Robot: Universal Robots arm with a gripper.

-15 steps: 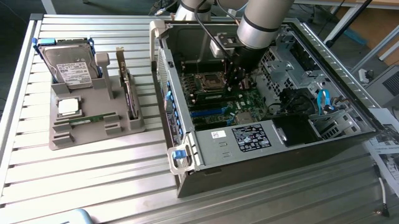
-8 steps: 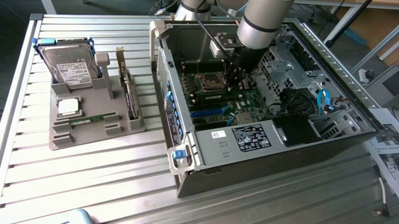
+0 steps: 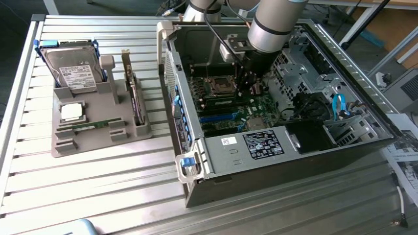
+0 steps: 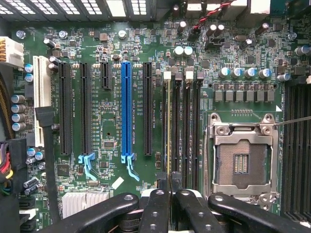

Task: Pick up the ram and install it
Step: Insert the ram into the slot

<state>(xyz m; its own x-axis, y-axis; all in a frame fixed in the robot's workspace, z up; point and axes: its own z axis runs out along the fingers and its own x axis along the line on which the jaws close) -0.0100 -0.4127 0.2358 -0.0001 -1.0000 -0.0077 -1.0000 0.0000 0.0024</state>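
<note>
The ram (image 4: 168, 126) shows edge-on as a thin green-yellow strip. It runs along the first of several black memory slots (image 4: 186, 126) on the motherboard (image 4: 112, 121), beside the empty processor socket (image 4: 240, 162). My gripper (image 4: 169, 183) is shut on the ram's near end, with its black fingers (image 4: 156, 204) pressed close on either side. I cannot tell whether the stick is seated in the slot or just above it. In the exterior view the arm reaches down into the open computer case (image 3: 261, 147), and the gripper (image 3: 245, 90) sits low over the board next to the socket.
A grey parts tray (image 3: 98, 142) on the exterior view's left holds a hard drive (image 3: 75, 68), a silver processor chip (image 3: 72, 111), an upright expansion card (image 3: 134, 95) and a thin green stick (image 3: 88, 126). Case walls, a drive cage (image 3: 294, 63) and cables crowd the arm.
</note>
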